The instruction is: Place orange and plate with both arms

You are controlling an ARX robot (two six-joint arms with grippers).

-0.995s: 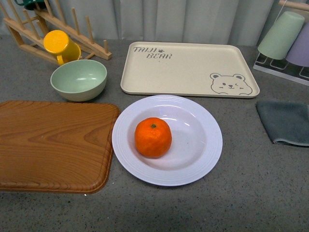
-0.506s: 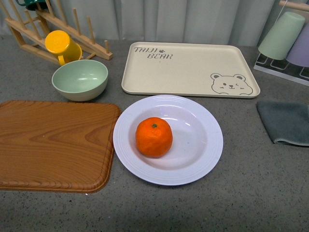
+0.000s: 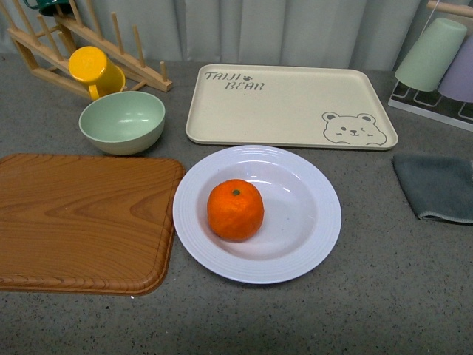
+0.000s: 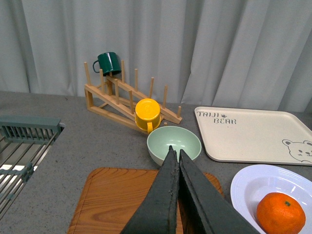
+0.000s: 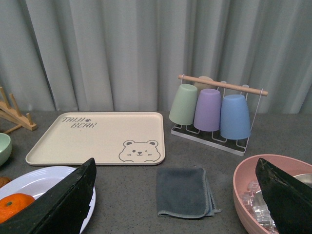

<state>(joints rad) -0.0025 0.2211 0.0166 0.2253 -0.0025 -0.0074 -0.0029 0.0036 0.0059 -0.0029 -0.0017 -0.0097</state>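
Orange [image 3: 235, 210] sits in the plate [image 3: 325, 214], slightly left of its centre. The plate is on the counter between the wooden board [image 3: 81, 218] and the grey cloth [image 3: 436, 185], just in front of the bear tray [image 3: 288, 103]. I judge no reach has begun.

I'd open the left gripper [image 4: 176, 152] first, drop over the orange from above and pinch across its middle so it can't roll. The right takes the plate rim on the cloth side, low and flat.

Left gripper: fingers pressed together, empty, raised over the board, pointing at the green bowl [image 4: 174, 145]. Right gripper [image 5: 175, 163]: spread wide, empty, raised, facing the tray.
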